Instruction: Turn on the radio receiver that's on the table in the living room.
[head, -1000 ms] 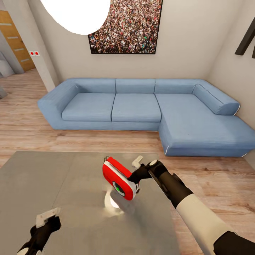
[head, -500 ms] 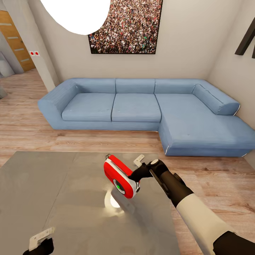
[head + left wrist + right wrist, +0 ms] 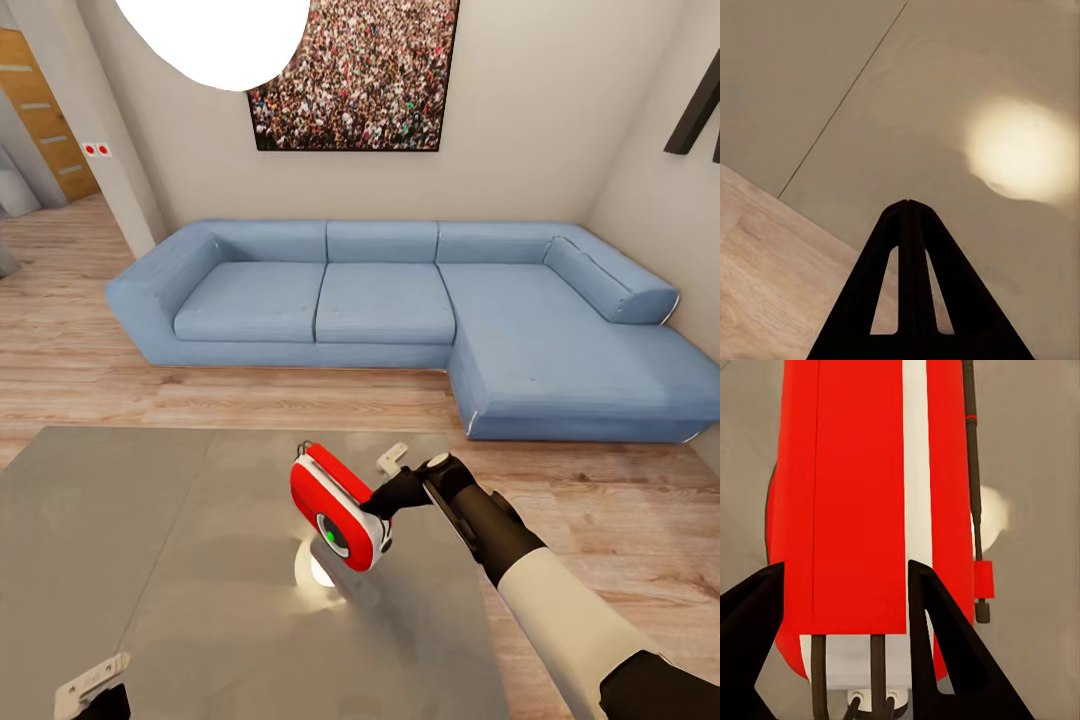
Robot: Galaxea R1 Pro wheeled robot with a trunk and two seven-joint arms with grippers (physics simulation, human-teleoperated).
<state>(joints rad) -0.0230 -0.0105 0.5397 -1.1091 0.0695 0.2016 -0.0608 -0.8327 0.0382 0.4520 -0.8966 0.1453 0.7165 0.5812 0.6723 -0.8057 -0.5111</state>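
Note:
The red radio receiver with white trim is tilted just above the grey table, its dark dial with a green dot facing me. My right gripper is shut on its side. In the right wrist view the black fingers straddle the radio's red and white body, and its thin handle runs along one edge. At the table's near left corner my left gripper hangs low. In its wrist view its tips are pressed together over the table edge with nothing between them.
A blue L-shaped sofa stands beyond the table on the light wood floor. A crowd picture hangs on the beige wall. A bright lamp reflection lies on the table under the radio.
My left gripper has dropped toward the bottom edge of the head view. The radio, in my right gripper, has shifted only slightly.

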